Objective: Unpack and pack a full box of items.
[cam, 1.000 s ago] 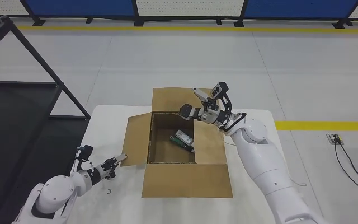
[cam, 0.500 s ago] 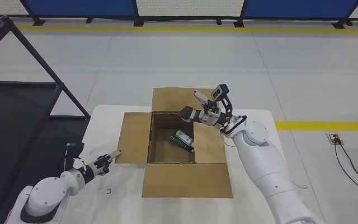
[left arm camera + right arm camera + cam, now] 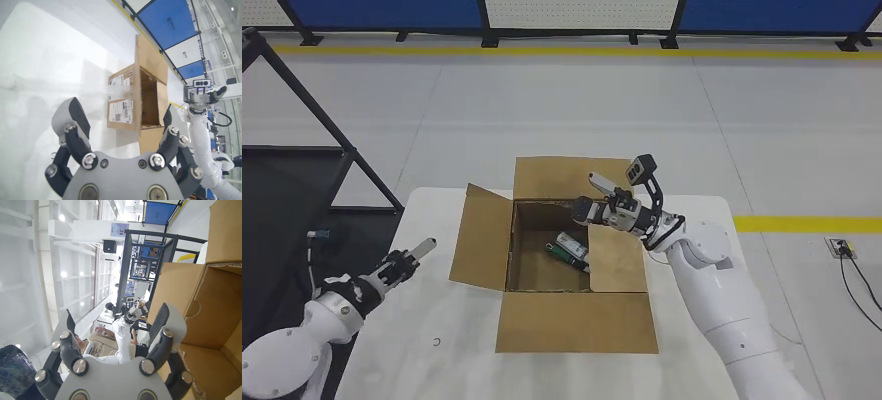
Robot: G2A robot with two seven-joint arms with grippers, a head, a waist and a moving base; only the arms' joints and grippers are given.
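Facing the left tool (image 3: 421,246): raised box flap (image 3: 480,238).

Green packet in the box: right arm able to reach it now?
Probably yes: right gripper hangs open above the box, right flap covers only part of the opening, nothing covers the green packet.

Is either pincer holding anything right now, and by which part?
Nothing is held: the left pincer and the right pincer are both open and empty.
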